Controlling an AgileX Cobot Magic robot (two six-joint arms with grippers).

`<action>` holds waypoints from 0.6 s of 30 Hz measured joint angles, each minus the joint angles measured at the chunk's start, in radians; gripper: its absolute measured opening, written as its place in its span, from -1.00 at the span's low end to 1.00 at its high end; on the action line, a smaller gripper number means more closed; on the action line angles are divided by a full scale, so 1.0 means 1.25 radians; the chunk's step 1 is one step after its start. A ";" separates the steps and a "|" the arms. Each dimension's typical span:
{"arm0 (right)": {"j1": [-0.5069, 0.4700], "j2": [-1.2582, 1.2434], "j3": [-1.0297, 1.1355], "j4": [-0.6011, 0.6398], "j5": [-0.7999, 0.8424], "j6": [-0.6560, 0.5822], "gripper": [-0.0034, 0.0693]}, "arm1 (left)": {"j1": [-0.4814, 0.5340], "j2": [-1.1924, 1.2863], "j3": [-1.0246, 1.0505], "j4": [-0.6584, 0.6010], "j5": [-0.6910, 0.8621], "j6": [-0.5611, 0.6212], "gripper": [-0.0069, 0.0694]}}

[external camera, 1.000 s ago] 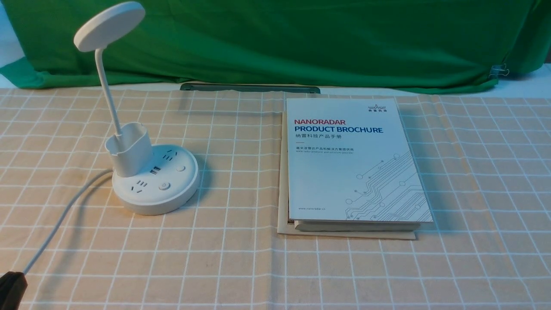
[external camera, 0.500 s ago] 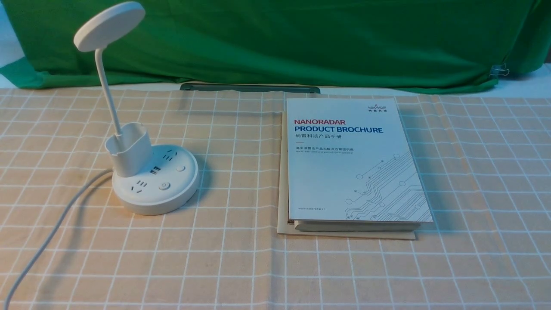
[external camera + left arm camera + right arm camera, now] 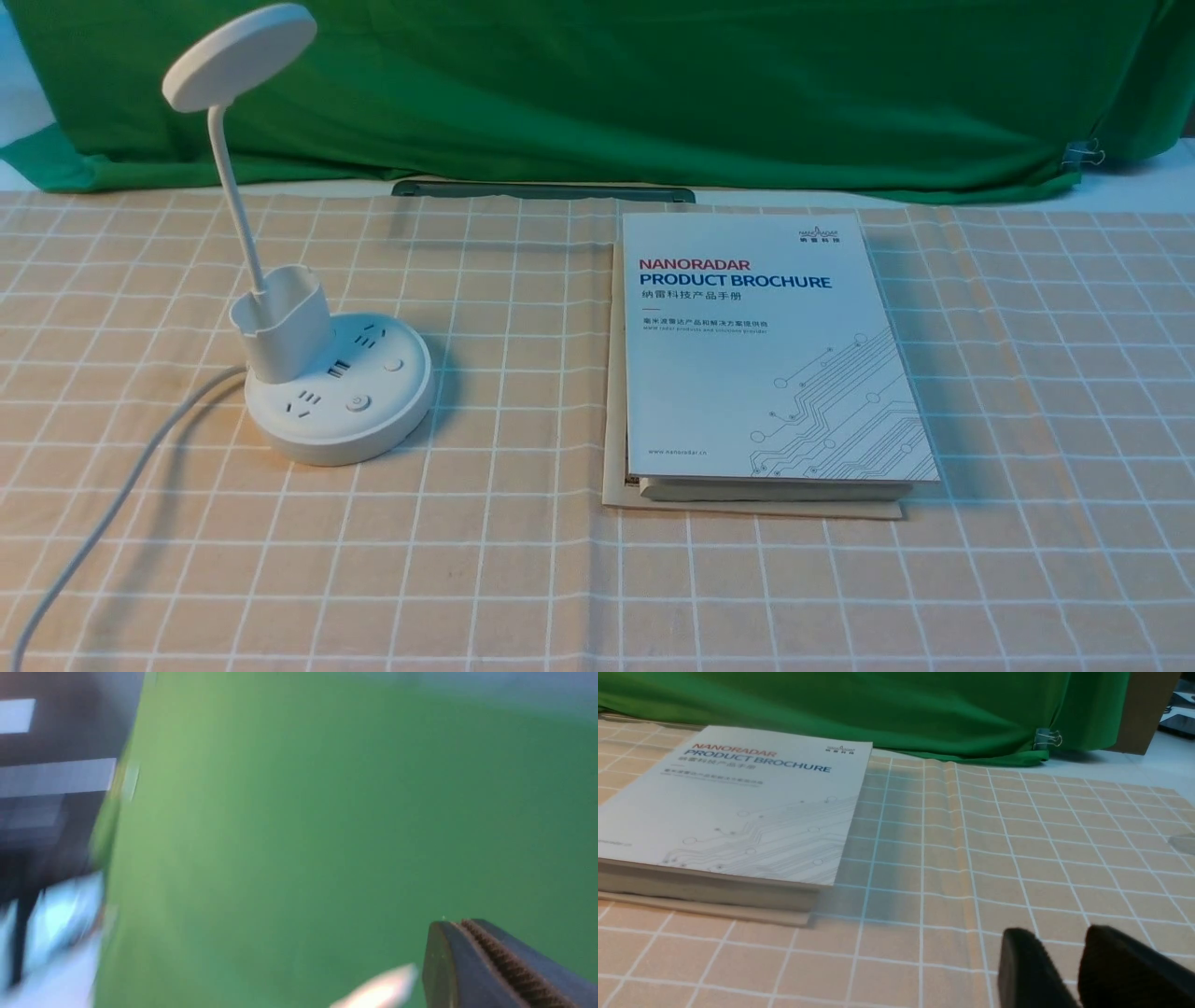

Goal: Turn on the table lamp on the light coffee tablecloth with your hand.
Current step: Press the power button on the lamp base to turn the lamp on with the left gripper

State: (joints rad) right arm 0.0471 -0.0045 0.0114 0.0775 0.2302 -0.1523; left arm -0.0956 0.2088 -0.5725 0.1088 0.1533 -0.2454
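From my left wrist view I'm seeing the left gripper (image 3: 462,924) with its two fingers pressing together, nothing showing between them, clenched. Behind it the green backdrop (image 3: 303,835) is filling most of that view, blurred, and a pale blurred shape (image 3: 378,989) is showing near the fingertips; I can't tell what it is. In the right wrist view I'm seeing the right gripper (image 3: 1057,933) with its dark fingers standing apart, released, holding nothing, with tablecloth showing in the gap. Neither gripper is showing in the front view. Outward from there, the brochure (image 3: 738,802) is lying face up on a thick book (image 3: 705,886), and a thin flat board or cover is sticking out under that. The stack is resting on the tablecloth (image 3: 523,579), beige with a white grid, right of the middle in my front view. The lamp (image 3: 341,429) is standing upright on the same cloth, on the left side, well apart from the stack. Its round head (image 3: 241,58) is tilting, its thin neck (image 3: 235,196) is rising out of the cup holder (image 3: 285,327), and its base is showing sockets, USB ports and two buttons, one button (image 3: 358,402) carrying a power mark. Nothing is touching the buttons. The cord (image 3: 117,504) is curving from the base toward the near left edge. A metal clip (image 3: 1083,153) is gripping the backdrop's lower right edge.
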 joint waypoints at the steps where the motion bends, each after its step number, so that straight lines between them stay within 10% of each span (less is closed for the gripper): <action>1: 0.000 0.000 0.000 0.000 0.000 0.000 -0.24 | 0.000 0.039 -0.013 0.005 0.053 -0.001 -0.76; 8: 0.000 0.000 0.000 0.000 0.000 0.000 -0.24 | 0.000 0.292 -0.021 -0.118 0.274 0.072 -0.76; 18: 0.000 0.000 0.000 0.000 0.000 0.000 -0.24 | -0.037 0.649 -0.024 -0.882 0.383 0.640 -0.77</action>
State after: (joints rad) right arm 0.0471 -0.0045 0.0114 0.0775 0.2302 -0.1523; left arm -0.1414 1.0196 -0.6031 -0.9931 0.6318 0.5544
